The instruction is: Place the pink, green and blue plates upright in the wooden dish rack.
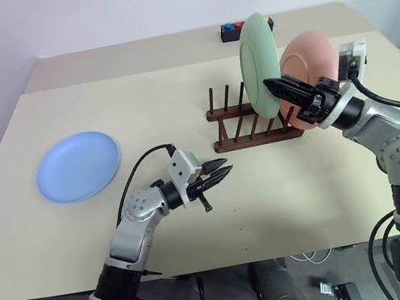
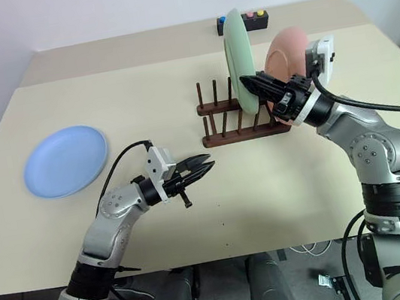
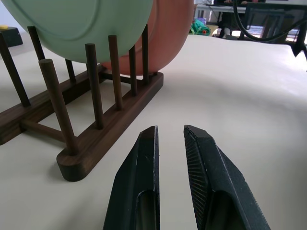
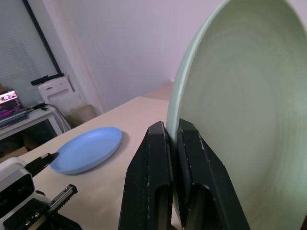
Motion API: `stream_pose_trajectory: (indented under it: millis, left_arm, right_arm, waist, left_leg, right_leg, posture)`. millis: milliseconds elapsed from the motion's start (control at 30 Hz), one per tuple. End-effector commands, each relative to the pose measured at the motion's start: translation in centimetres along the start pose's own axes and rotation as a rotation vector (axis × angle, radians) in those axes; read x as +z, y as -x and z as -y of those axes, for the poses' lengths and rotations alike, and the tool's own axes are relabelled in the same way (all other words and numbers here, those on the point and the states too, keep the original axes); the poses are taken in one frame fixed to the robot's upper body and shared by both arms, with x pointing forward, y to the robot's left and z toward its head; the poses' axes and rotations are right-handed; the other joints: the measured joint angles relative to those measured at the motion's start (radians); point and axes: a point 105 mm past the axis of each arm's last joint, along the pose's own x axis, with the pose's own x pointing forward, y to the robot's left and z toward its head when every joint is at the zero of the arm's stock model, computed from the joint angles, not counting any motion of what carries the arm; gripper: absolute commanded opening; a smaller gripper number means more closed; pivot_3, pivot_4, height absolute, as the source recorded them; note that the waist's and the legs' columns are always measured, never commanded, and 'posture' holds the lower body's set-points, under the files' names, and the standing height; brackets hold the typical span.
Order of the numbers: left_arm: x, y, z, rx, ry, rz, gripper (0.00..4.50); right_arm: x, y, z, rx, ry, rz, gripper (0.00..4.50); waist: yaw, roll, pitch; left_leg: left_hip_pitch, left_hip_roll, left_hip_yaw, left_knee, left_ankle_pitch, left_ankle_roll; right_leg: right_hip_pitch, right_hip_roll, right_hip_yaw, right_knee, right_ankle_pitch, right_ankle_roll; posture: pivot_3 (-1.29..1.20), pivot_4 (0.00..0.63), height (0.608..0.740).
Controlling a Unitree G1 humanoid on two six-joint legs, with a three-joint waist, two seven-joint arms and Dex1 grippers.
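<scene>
Worktop [image 1: 285,205], beige, as I see it from the head camera:

Rack [image 1: 250,123]: dark wood, two rails with pegs, far right of centre on the worktop

Green plate [image 1: 258,64]: upright, being lowered between pegs near the rack's right end. My right claw [image 1: 279,85] is clamped on its rim; the wrist view shows one finger [image 4: 149,167] on each side of the edge, pressed against it

Pink plate [image 1: 311,71]: upright in the rack, in the slot just right of the green plate, partly hidden behind my right claw and arm

Blue plate [image 1: 78,166]: flat on the worktop at the far left, well apart from the rack, untouched

Left claw [image 1: 224,172]: holds nothing, fingers a narrow gap apart. It hangs level above the worktop, pointing toward the rack's near rail, near the rack but not touching

Black box [image 1: 233,31] with coloured buttons: far edge of the worktop, behind the green plate
</scene>
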Motion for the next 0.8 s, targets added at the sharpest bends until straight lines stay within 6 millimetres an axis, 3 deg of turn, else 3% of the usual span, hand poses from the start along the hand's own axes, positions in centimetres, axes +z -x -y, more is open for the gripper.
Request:
stream_pose_trajectory:
  millis: [33,200,233,333,533,800]
  left_arm:
    - [0.99,0.17,0.1,0.002,-0.019,0.033,0.81]
    - [0.95,0.14,0.09,0.003,-0.019,0.032,0.81]
    - [0.96,0.14,0.1,0.003,-0.019,0.032,0.81]
    - [0.96,0.12,0.09,0.003,-0.02,0.032,0.81]
    - [1.0,0.0,0.1,0.0,-0.021,0.035,0.81]
    - [1.0,-0.04,0.1,-0.002,-0.019,0.035,0.81]
  right_arm:
    - [1.33,0.21,0.18,-0.014,0.029,0.043,0.04]
    - [1.22,0.32,0.13,-0.008,0.022,0.04,0.04]
    - [1.19,0.33,0.09,-0.006,0.02,0.04,0.32]
    - [1.19,0.36,0.04,-0.005,0.02,0.04,1.41]
    - [1.42,0.55,0.42,-0.036,0.061,0.042,4.46]
    - [2.04,0.54,0.34,-0.044,0.135,0.037,4.46]
  waist:
    - [0.0,0.0,0.0]
    - [0.0,0.0,0.0]
    - [0.0,0.0,0.0]
    - [0.0,0.0,0.0]
    - [0.0,0.0,0.0]
    - [0.0,0.0,0.0]
  left_leg:
    - [0.0,0.0,0.0,0.0,0.0,0.0]
    - [0.0,0.0,0.0,0.0,0.0,0.0]
    - [0.0,0.0,0.0,0.0,0.0,0.0]
    - [0.0,0.0,0.0,0.0,0.0,0.0]
    - [0.0,0.0,0.0,0.0,0.0,0.0]
    - [0.0,0.0,0.0,0.0,0.0,0.0]
  right_leg:
    - [0.0,0.0,0.0,0.0,0.0,0.0]
    - [0.0,0.0,0.0,0.0,0.0,0.0]
    - [0.0,0.0,0.0,0.0,0.0,0.0]
    - [0.0,0.0,0.0,0.0,0.0,0.0]
    - [0.0,0.0,0.0,0.0,0.0,0.0]
    - [0.0,0.0,0.0,0.0,0.0,0.0]
  posture:
    - [0.0,0.15,0.74]
    - [0.0,0.15,0.74]
    - [0.0,0.15,0.74]
    - [0.0,0.15,0.74]
    - [0.0,0.15,0.74]
    - [0.0,0.15,0.74]
